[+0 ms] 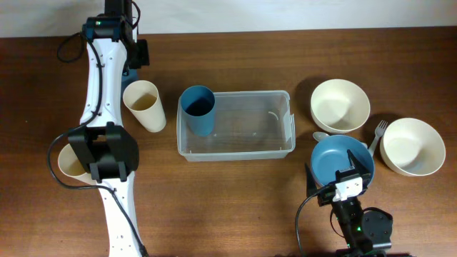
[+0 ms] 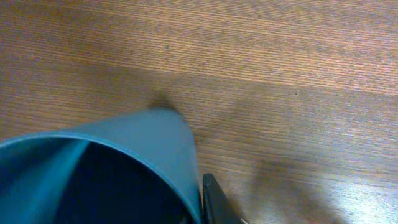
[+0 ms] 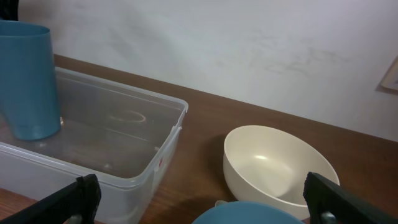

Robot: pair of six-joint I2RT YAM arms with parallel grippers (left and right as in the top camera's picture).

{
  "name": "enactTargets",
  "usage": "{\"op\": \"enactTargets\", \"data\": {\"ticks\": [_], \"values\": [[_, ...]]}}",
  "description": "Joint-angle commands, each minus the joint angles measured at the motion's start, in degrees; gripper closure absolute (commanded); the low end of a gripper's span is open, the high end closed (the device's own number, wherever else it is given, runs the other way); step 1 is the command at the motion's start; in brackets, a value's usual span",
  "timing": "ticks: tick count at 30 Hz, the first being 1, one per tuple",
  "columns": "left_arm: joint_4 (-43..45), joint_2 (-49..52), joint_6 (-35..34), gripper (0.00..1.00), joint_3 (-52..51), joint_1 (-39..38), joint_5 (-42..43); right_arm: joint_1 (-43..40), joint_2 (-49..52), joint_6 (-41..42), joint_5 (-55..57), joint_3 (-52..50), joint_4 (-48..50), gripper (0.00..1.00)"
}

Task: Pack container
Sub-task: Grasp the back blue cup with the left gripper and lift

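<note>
Overhead view of a brown wooden worktop (image 1: 235, 43), told from the near edge to the far edge. Nearest, at the right, the right claw (image 1: 344, 183) hangs over the near rim of a blue bowl (image 1: 341, 155). Its fingers are spread wide and grip nothing. In the right wrist view they show only at the two bottom corners.

Just beyond the blue bowl a spoon (image 1: 319, 135) lies at its left and a white fork (image 1: 377, 135) at its right. A cream bowl (image 1: 413, 146) sits right of the fork, and another cream bowl (image 1: 340, 106) stands farther back.

The container (image 1: 243, 153), a clear rectangular bin, sits in the middle of the worktop with its long side running left to right. A blue cup (image 1: 197, 108) stands upright inside its left end. The rest of its floor is bare.

Left of the container stands a cream cup (image 1: 145, 105). Nearer and farther left, a second cream cup (image 1: 66, 161) is partly hidden under the left arm's dark joint.

The white left arm (image 1: 100, 78) stretches away to the far left. There the left claw (image 1: 136, 63) is pressed together on a slate-blue cup (image 2: 143, 149). In the left wrist view one dark finger (image 2: 214, 199) lies against the outside of the cup's wall. The other finger is out of sight.
</note>
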Motion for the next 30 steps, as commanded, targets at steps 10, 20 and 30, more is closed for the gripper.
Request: {"op": "enactTargets", "data": {"ticks": [10,20,30], "values": [[-0.3,0.4,-0.5,0.98,1.1,2.8,-1.0,0.3,-0.5,0.2,0.5,-0.4,-0.2,0.01],[-8.6,0.2,-1.0,0.99,13.3,2.7,-0.8,0.3,-0.5,0.2,0.5,-0.4,-0.2,0.01],[-23.2,-3.1,-0.5,0.99,31.7,2.6,7.8,0.3,-0.5,0.2,0.5,-0.4,-0.2,0.01]]}}
